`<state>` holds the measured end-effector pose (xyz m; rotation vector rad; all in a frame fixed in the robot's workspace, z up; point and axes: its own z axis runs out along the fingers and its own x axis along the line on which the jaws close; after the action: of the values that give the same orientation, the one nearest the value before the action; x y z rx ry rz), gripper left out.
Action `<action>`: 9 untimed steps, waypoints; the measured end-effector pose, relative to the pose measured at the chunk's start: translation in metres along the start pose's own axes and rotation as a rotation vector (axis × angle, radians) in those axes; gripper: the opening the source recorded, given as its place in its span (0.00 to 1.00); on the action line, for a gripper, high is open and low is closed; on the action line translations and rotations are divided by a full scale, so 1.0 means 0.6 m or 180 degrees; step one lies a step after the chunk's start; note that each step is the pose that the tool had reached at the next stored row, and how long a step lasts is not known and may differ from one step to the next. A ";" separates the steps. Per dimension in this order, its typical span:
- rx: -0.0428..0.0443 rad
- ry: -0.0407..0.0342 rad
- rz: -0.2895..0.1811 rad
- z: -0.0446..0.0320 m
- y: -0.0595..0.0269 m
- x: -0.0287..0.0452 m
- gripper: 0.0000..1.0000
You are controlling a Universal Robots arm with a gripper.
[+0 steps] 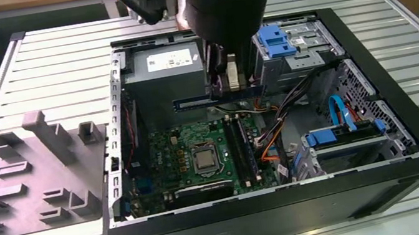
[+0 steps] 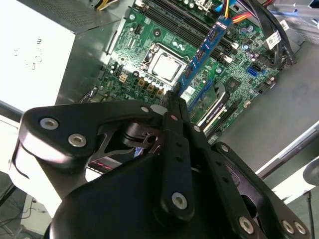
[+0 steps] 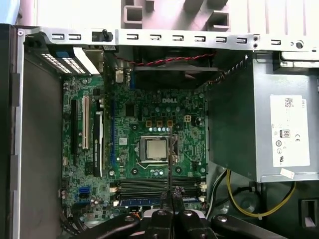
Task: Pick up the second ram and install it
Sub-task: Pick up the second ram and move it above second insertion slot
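Observation:
My gripper [image 1: 234, 88] hangs inside the open computer case, shut on the second ram [image 1: 215, 98]. The stick is a thin dark strip with a bluish face, held level above the green board [image 1: 191, 158]. Its long black slots [image 1: 239, 144] lie just below and towards the exterior view's right. In the second wrist view the ram [image 2: 204, 47] runs out from my closed fingertips [image 2: 175, 99] over the board. In the first wrist view the ram [image 3: 169, 164] shows edge-on as a thin line above the slots [image 3: 149, 185], with my gripper [image 3: 169, 194] behind it.
The black case [image 1: 291, 205] walls in the work on all sides. A grey power supply [image 1: 164, 68] sits beside the gripper, and cables [image 1: 277, 119] and blue drive brackets [image 1: 277, 40] crowd the exterior view's right. A grey moulded fixture plate [image 1: 34, 177] lies on the slatted table, left of the case.

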<state>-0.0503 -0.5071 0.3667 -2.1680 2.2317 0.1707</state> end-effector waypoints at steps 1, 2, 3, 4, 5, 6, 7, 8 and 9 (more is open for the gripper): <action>0.0000 0.0000 0.0000 0.002 0.000 0.000 0.11; 0.0000 0.0000 0.0000 0.003 0.000 0.000 0.11; 0.0000 0.0000 0.0000 0.003 0.000 0.000 0.11; 0.0000 0.0001 0.0000 0.003 0.000 0.000 0.11; 0.0000 0.0000 0.0000 0.003 0.000 0.000 0.11; 0.0000 -0.0001 0.0000 0.006 0.000 0.001 0.11; 0.0000 0.0000 0.0000 0.008 -0.001 0.001 0.11; 0.0000 0.0000 0.0000 0.011 -0.001 0.001 0.11; 0.0000 0.0000 0.0000 0.014 -0.001 0.001 0.11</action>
<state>-0.0503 -0.5071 0.3582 -2.1679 2.2317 0.1708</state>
